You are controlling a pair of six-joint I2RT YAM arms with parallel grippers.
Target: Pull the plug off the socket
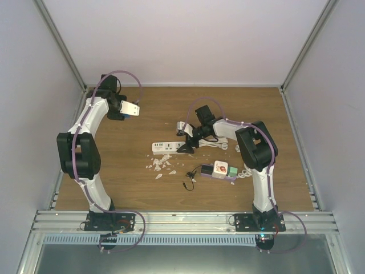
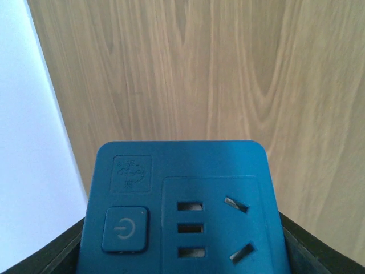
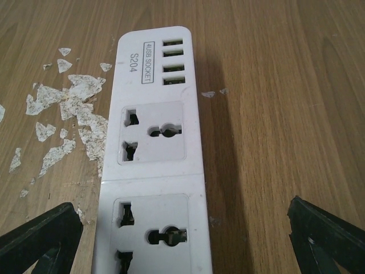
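My left gripper is raised at the far left and shut on a blue socket block with a power button and empty slots; no plug sits in it. The block also shows in the top view. My right gripper is open, its black fingertips straddling the near end of a white power strip, low over it. The strip lies mid-table, and its visible sockets and USB ports are empty. A small black plug with a thin cable lies beside a white adapter.
White flaky patches mark the wood left of the strip, also seen in the right wrist view. The strip's white cord coils under the right arm. White walls enclose the table on three sides.
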